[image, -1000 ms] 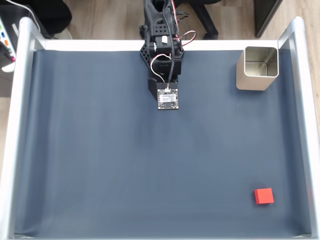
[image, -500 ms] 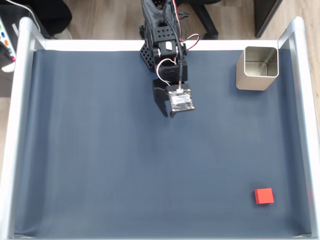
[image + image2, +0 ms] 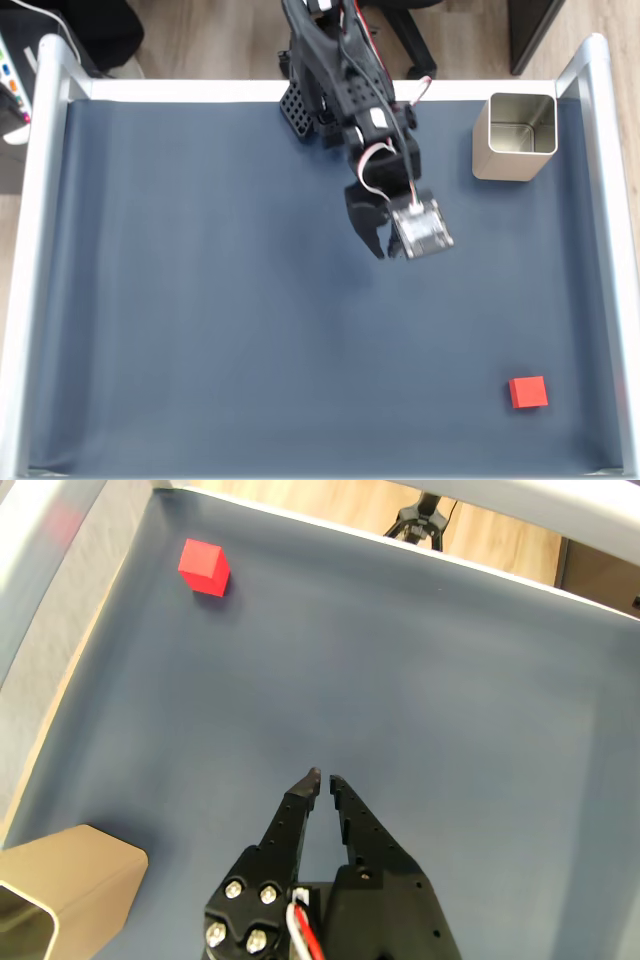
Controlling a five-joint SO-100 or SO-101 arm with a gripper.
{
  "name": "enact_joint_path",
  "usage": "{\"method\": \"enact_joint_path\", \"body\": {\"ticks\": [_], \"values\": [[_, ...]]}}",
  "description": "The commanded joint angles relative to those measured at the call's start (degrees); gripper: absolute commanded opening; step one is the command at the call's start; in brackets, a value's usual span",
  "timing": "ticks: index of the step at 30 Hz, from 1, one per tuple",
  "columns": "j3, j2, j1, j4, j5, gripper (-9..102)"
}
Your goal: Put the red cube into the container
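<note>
Arm swung out toward the cube [image 3: 527, 392].
Gripper [image 3: 322, 777] nearly clenched, empty, now mid-counter [image 3: 200, 350]; cube untouched at near right, tin [image 3: 514, 137] far right.

Small bright red cube [image 3: 527, 392] — flat on the dark mat, lower right of the fixed view, upper left of the wrist view [image 3: 204, 567]. Square silver tin [image 3: 515, 136] — upright, open-topped, upper right corner, well apart.
</note>
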Motion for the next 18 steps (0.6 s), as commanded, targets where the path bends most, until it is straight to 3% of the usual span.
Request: {"method": "enact_joint_path", "body": {"ticks": [1, 10, 18], "values": [[-8.5, -5.6, -1.3, 0.7, 0.8, 0], [-22.1, -20.7, -5.7, -5.1, -2.5, 1], [-29.1, -31.5, -10.4, -15.0, -6.6, 14]]}}
